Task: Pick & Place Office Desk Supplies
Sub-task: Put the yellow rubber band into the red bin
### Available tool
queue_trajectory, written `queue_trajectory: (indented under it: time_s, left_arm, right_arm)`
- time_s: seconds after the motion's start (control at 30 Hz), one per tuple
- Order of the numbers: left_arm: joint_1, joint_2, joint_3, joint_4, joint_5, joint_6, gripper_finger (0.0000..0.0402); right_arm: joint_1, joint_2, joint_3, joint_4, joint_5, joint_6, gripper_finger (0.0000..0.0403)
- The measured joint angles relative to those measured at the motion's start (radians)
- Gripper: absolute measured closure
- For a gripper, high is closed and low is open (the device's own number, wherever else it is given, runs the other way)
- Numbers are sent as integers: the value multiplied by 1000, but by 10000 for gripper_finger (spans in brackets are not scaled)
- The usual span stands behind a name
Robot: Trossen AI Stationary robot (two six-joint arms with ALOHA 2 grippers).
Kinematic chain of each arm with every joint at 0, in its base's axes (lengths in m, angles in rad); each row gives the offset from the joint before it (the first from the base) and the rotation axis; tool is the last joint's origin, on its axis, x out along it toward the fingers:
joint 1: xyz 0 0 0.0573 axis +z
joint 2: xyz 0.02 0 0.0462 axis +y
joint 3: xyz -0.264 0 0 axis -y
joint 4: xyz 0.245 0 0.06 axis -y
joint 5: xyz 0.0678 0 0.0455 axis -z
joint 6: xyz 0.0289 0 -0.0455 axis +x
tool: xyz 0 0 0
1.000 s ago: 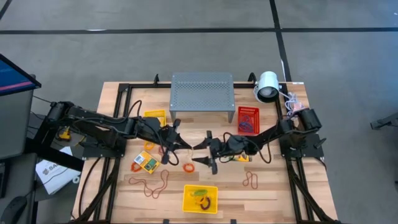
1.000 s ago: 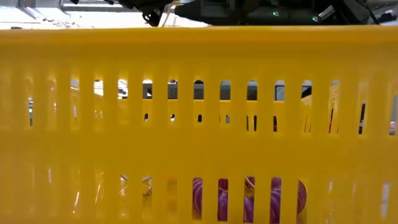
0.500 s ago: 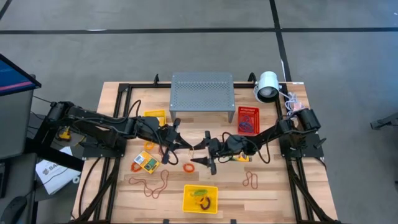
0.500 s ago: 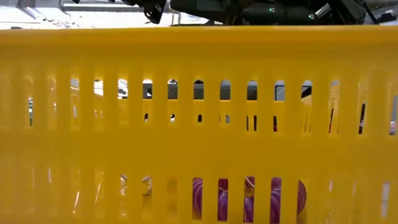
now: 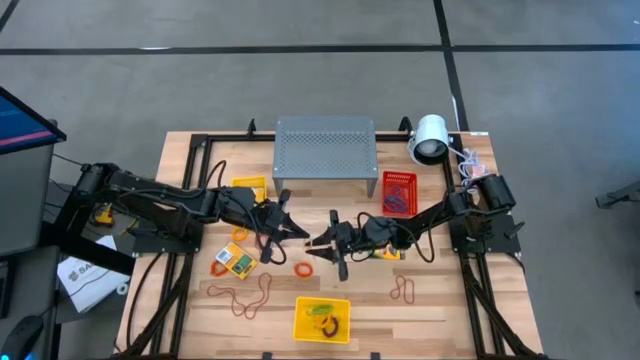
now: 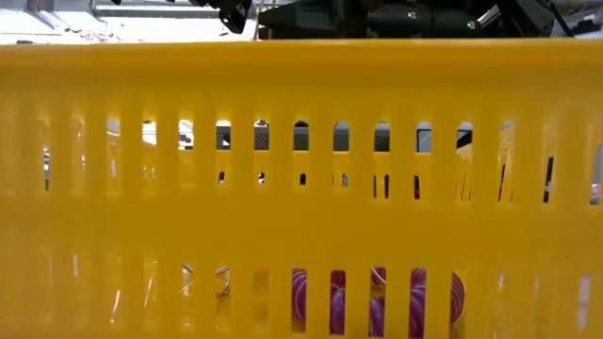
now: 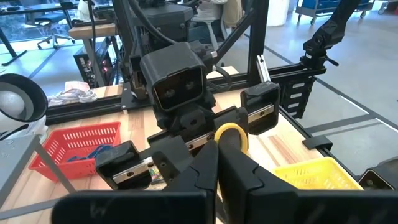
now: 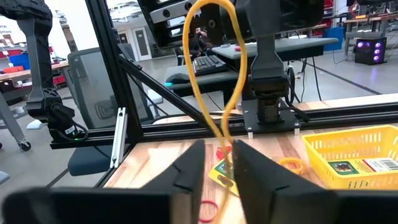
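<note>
A yellow rubber band (image 8: 211, 74) hangs as a long loop above the table's middle, with my left gripper (image 5: 300, 236) (image 7: 217, 152) shut on it. My right gripper (image 5: 320, 248) (image 8: 219, 155) faces it from the right. Its fingers stand narrowly apart on either side of the loop's lower end (image 8: 225, 142), and I cannot tell whether they touch it. A crayon box (image 5: 234, 261) and an orange band (image 5: 302, 269) lie flat on the table near the grippers. Brown bands (image 5: 245, 297) lie toward the near edge. My left gripper pinches one end of the yellow band (image 7: 231, 132) between its two shut fingers. The fingers come nearly level from the table's left. The rest of the loop sticks out past the fingertips, clear of the table.
A yellow bin (image 5: 322, 318) at the near edge fills the low view with its slotted wall (image 6: 301, 188). A small yellow bin (image 5: 250, 187), a red basket (image 5: 398, 192), a grey perforated stand (image 5: 324, 147) and a white lamp (image 5: 431, 138) stand farther back. Another brown band (image 5: 404, 290) lies near right.
My right gripper's fingers have drawn closer together around the band's end. Both arms have stayed where they were.
</note>
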Motion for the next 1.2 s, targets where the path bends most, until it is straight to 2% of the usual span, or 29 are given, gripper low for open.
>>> queue_trajectory:
  time_s: [0.23, 0.43, 0.63, 0.77, 1.03, 1.2]
  left_arm:
    - [0, 0, 0, -1, 1, 0, 401]
    - [0, 0, 0, 19, 3, -8, 398]
    - [0, 0, 0, 53, 14, -29, 375]
    - [-4, 0, 0, 52, 33, -30, 338]
    - [-13, 0, 0, 51, 65, -30, 232]
    - [-12, 0, 0, 44, 66, -34, 182]
  right_arm:
    - [0, 0, 0, 1, 0, 0, 396]
    - [0, 0, 0, 1, -8, -2, 393]
    - [-1, 0, 0, 0, -41, -2, 399]
    - [-1, 0, 0, 0, -50, -3, 400]
    - [-1, -4, 0, -2, -50, -3, 402]
    - [3, -73, -1, -85, -49, -40, 402]
